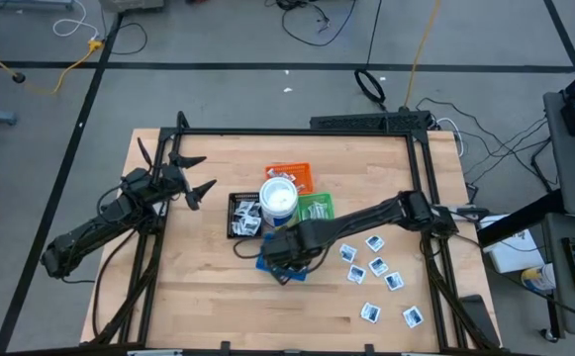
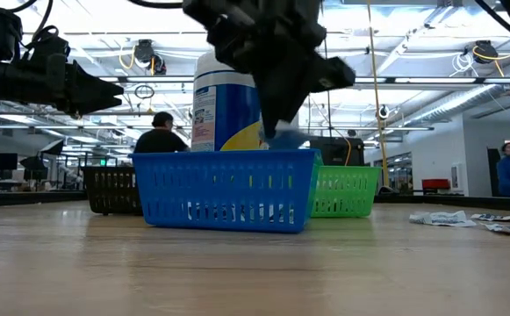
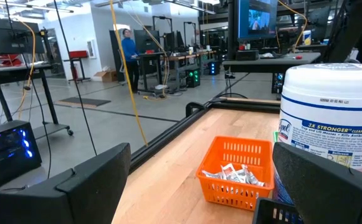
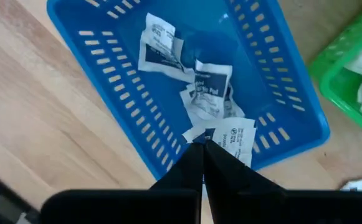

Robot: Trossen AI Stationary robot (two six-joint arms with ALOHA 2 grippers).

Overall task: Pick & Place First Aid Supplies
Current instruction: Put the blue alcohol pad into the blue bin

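My right gripper (image 4: 202,148) hangs over the blue tray (image 4: 100,68), shut on one white packet (image 4: 235,138) with dark print. Two or three more such packets (image 4: 209,87) lie on the tray's floor. In the low view the gripper (image 2: 276,123) stands just above the tray's rim (image 2: 224,156). Several loose packets (image 1: 376,267) lie flat on the table to the right. My left gripper (image 1: 196,178) waits open at the table's left side, touching nothing. My right gripper pinches the white packet by one edge (image 4: 220,138) between its two fingertips. The fingers come from above, pointing steeply down. The packet sticks out sideways from the tips and hangs clear above the blue tray's inside, near one end wall.
A white round tub (image 1: 278,201) with a blue band stands among the trays: orange (image 1: 289,174) behind it, black (image 1: 244,215) to its left, green (image 1: 317,208) to its right. The orange tray (image 3: 237,177) holds packets. Bare wood lies at the table's near left.
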